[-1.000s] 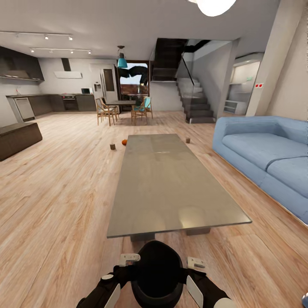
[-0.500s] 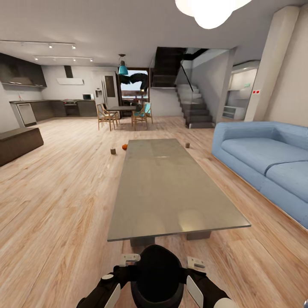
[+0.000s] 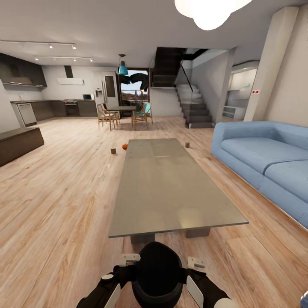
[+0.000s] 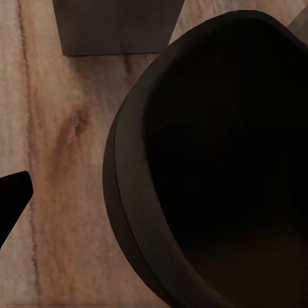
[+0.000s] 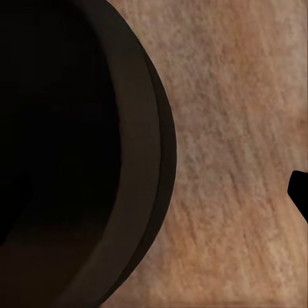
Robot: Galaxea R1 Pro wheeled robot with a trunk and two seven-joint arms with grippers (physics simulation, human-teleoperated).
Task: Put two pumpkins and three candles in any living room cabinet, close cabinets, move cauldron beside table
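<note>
The black cauldron (image 3: 156, 273) sits low in the head view between my two arms, just short of the long grey table (image 3: 167, 184). My left gripper (image 3: 129, 258) and right gripper (image 3: 196, 262) flank its rim. The left wrist view looks along one dark fingertip (image 4: 13, 199) beside the cauldron (image 4: 212, 160). In the right wrist view a fingertip (image 5: 299, 192) stands apart from the cauldron (image 5: 77, 154). An orange pumpkin (image 3: 125, 146) lies on the floor past the table. Two small brown candles (image 3: 113, 151) (image 3: 187, 145) stand near it. The dark brown cabinet (image 3: 19, 143) is far left.
A blue sofa (image 3: 265, 158) runs along the right. Beyond the grey table stand a dining table with chairs (image 3: 124, 113), a staircase (image 3: 194, 107) and the dark kitchen units (image 3: 55, 109). Open wooden floor (image 3: 64, 192) stretches left of the grey table.
The whole head view has shifted and tilted up slightly, so the camera moved. The cauldron and both arms keep the same place in the picture.
</note>
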